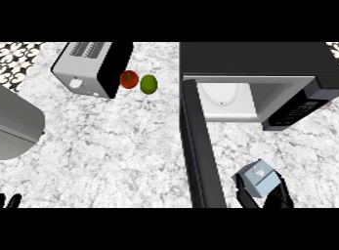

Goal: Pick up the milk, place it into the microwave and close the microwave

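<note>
I am holding the milk carton (258, 177) at the lower right, just beside the open microwave door (199, 151), my right hand (273, 197) curling its fingers (243, 191) round its sides. It is probably light, stiff and smooth, so the flat sides suit best. My wrist is cut off. My left hand (2, 201) is resting open at the lower left. The microwave (273, 61) floor is partly hidden.

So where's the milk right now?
In the head view the milk is low on the right, held in the robot's right hand, just right of the open microwave door and in front of the microwave.
</note>
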Motion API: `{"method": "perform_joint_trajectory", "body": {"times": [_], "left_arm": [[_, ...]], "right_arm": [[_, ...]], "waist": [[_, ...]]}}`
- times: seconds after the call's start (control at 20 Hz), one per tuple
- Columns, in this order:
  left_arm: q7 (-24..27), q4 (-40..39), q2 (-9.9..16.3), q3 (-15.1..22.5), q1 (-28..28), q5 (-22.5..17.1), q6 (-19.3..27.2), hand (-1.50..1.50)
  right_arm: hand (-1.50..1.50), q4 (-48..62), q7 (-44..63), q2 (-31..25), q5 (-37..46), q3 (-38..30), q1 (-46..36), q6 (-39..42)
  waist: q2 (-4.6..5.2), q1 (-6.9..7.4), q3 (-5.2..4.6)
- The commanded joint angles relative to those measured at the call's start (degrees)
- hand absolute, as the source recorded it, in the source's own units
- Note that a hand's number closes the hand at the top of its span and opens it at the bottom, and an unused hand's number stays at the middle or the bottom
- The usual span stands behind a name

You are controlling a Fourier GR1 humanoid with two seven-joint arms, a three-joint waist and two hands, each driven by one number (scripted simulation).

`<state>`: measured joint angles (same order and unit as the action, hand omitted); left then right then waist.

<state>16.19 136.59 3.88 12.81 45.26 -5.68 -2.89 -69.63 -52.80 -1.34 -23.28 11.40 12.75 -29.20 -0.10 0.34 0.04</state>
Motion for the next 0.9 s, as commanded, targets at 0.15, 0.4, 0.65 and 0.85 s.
{"method": "perform_joint_trajectory", "body": {"times": [0.15,0.4,0.65,0.85], "left_arm": [[0.8,-0.5,-0.1,0.2,0.6,-1.6,-1.2,-1.5],[3.0,-2.6,0.8,-1.9,0.3,-1.1,-2.2,-1.5],[0.1,1.8,1.7,-1.5,1.7,-4.0,-3.0,-1.5],[3.7,-4.7,1.1,-5.2,-1.7,-5.0,-3.4,-1.5]], "right_arm": [[1.5,-1.3,-3.2,1.3,1.6,-2.3,-3.8,-14.8],[1.5,3.9,1.3,-13.7,-1.3,-3.9,-8.6,13.9],[1.5,6.5,0.9,-25.0,-3.0,-3.4,-11.3,33.1],[1.5,11.6,-1.2,-26.4,-3.6,-4.2,-15.7,41.7]], "waist": [[-0.03,0.09,-0.06],[0.0,1.13,0.04],[0.1,1.18,0.12],[0.16,0.53,-0.01]]}}
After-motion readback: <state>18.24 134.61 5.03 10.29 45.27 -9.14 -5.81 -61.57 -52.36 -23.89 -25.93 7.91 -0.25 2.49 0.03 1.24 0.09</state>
